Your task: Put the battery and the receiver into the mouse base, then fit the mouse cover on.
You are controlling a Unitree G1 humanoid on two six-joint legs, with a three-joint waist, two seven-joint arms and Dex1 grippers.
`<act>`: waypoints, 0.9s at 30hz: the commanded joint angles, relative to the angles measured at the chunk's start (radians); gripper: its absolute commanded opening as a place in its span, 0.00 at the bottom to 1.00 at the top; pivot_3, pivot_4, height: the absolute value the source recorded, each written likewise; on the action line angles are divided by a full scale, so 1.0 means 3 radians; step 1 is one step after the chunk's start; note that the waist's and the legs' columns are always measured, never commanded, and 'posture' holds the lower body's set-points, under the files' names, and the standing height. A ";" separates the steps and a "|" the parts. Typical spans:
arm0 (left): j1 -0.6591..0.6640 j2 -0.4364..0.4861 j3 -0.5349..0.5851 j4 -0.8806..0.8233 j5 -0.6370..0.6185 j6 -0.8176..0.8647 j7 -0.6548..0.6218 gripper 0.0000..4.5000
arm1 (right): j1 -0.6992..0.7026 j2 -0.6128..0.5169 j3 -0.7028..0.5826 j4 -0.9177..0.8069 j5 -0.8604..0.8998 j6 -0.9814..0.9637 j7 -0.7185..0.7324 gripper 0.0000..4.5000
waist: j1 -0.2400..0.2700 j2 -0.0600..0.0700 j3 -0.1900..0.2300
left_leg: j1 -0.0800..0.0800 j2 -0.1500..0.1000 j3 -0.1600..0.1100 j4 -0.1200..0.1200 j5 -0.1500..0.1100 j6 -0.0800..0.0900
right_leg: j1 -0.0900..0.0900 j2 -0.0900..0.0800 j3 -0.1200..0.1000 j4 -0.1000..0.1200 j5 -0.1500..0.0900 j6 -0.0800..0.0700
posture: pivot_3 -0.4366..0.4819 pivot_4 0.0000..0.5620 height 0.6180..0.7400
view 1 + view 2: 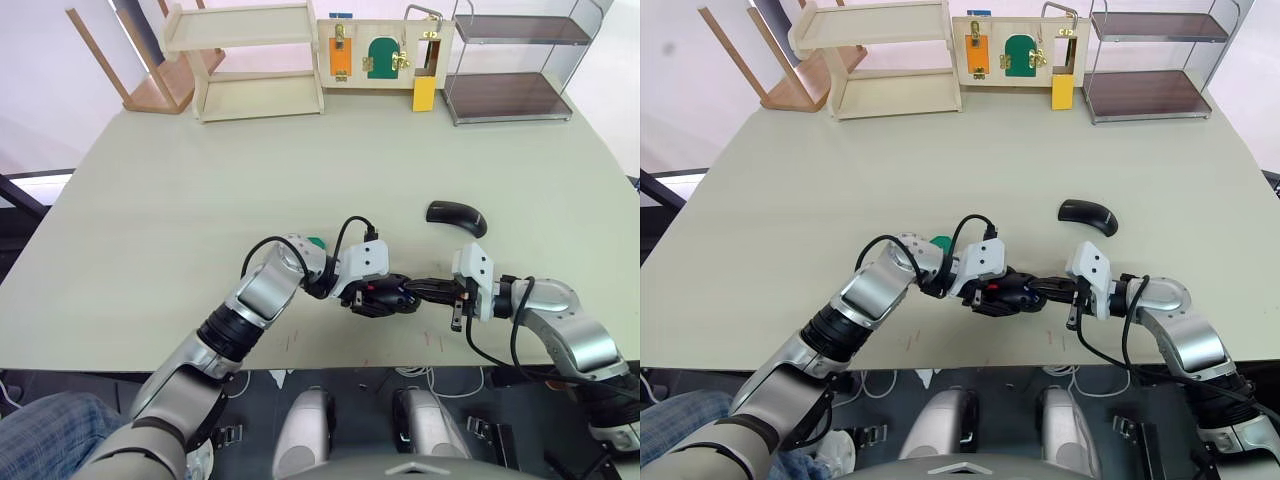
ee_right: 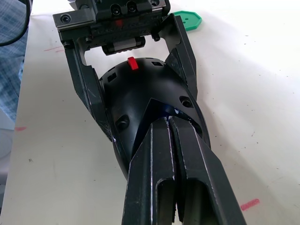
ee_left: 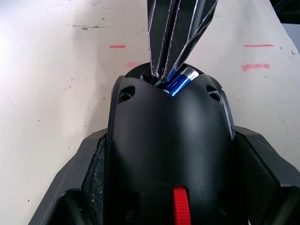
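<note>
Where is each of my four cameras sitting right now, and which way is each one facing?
Left eye, right eye: on the head, looking forward and down over both arms at the pale table; the left gripper holds the black oval mouse base.
Left wrist: along its own fingers at the base, where the right gripper presses on the small blue battery.
Right wrist: along its shut fingers toward the left gripper.
All four share the base.

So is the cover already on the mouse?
No. The cover lies alone on the table, apart from the mouse base.
</note>
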 commanded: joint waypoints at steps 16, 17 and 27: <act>-0.0007 -0.0005 -0.0085 0.0062 0.0060 0.0013 -0.0010 0.66 | 0.0048 0.0010 0.0080 0.0185 -0.0136 0.0043 -0.0037 0.01 | 0.0000 0.0000 -0.0002 | 0.0004 0.0000 0.0000 0.0003 0.0000 0.0000 | 0.0003 0.0000 0.0000 0.0004 0.0000 0.0000 | 0.48 0.27 1.00; -0.0006 -0.0005 -0.0085 0.0061 0.0061 0.0014 -0.0010 0.66 | 0.0053 0.0004 0.0107 0.0201 -0.0170 0.0041 -0.0039 0.01 | 0.0000 -0.0001 -0.0003 | 0.0004 0.0000 0.0000 0.0003 0.0000 0.0000 | 0.0004 0.0000 0.0000 0.0004 0.0000 0.0000 | 0.48 0.27 1.00; -0.0011 -0.0020 -0.0080 0.0061 0.0068 0.0032 -0.0010 0.66 | 0.0055 -0.0073 0.0375 0.0349 -0.0521 0.0214 -0.0150 0.01 | -0.0008 -0.0033 -0.0037 | 0.0016 0.0001 -0.0001 0.0004 0.0000 0.0000 | 0.0012 0.0002 0.0001 0.0008 -0.0001 0.0000 | 0.48 0.27 1.00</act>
